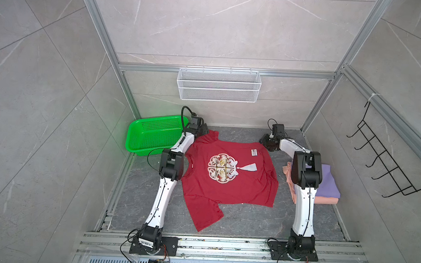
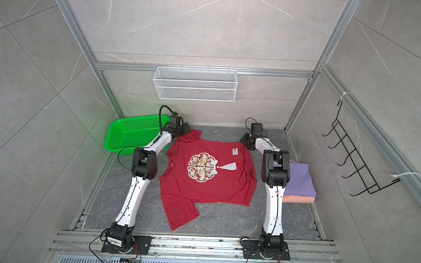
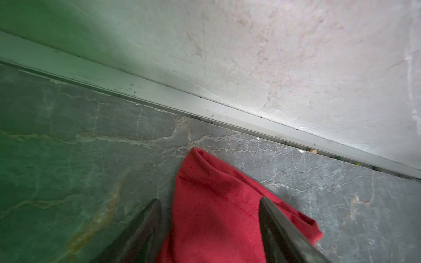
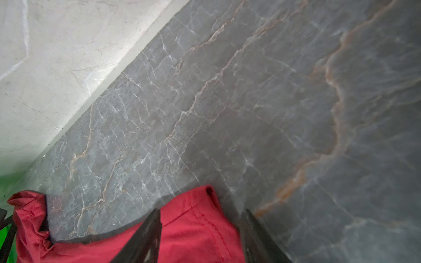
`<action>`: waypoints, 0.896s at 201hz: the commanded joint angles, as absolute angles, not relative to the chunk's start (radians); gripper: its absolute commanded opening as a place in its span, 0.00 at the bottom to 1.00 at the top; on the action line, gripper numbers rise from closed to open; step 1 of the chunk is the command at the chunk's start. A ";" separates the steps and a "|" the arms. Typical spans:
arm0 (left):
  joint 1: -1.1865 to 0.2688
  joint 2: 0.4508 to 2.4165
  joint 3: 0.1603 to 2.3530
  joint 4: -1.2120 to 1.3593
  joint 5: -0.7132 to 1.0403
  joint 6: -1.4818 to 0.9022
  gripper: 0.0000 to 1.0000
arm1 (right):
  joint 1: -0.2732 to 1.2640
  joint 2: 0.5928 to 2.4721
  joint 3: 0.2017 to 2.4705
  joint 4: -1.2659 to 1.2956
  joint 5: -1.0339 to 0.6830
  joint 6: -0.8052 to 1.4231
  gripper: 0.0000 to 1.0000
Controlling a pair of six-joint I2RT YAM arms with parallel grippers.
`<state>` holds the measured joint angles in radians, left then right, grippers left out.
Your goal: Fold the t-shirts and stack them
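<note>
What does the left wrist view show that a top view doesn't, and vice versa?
Left wrist only: the left end effector with fingers apart astride the dark red cloth t-shirt at its stitched corner. A top view only: its cream chest print, the folded lavender-purple t-shirt on the salmon-pink t-shirt, the green perforated plastic basket. Both: that t-shirt, grey veined stone tabletop, pale wall.

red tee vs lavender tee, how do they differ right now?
Pose: the red t-shirt lies spread open mid-table, while the lavender t-shirt is folded into a compact rectangle. Look: the red t-shirt has a cream chest print, and the lavender t-shirt is plain. Support: the red t-shirt lies directly on the table, while the lavender t-shirt sits on the folded pink t-shirt. Both are cloth tees.
</note>
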<state>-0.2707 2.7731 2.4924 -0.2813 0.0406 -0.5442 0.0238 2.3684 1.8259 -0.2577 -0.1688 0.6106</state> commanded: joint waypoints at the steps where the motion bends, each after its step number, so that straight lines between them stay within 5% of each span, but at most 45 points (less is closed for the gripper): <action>1: -0.282 2.810 2.523 -0.312 0.109 -0.595 0.64 | 0.048 2.423 1.854 -0.304 -0.177 0.617 0.57; 25: -0.293 2.810 2.524 -0.309 0.118 -0.588 0.54 | 0.058 2.443 1.897 -0.351 -0.150 0.602 0.51; 49: -0.294 2.808 2.523 -0.307 0.105 -0.590 0.34 | 0.059 2.455 1.932 -0.395 -0.117 0.601 0.23; 83: -0.293 2.795 2.523 -0.309 0.070 -0.553 0.12 | 0.058 2.445 1.941 -0.416 -0.077 0.591 0.00; 100: -0.290 2.782 2.524 -0.304 0.068 -0.536 0.00 | 0.059 2.423 1.932 -0.408 -0.062 0.572 0.00; 139: -0.283 2.697 2.484 -0.254 0.078 -0.479 0.00 | 0.058 2.325 1.894 -0.370 -0.033 0.506 0.00; 180: -0.276 2.466 2.210 -0.085 0.069 -0.448 0.00 | 0.057 2.211 1.817 -0.349 -0.005 0.463 0.00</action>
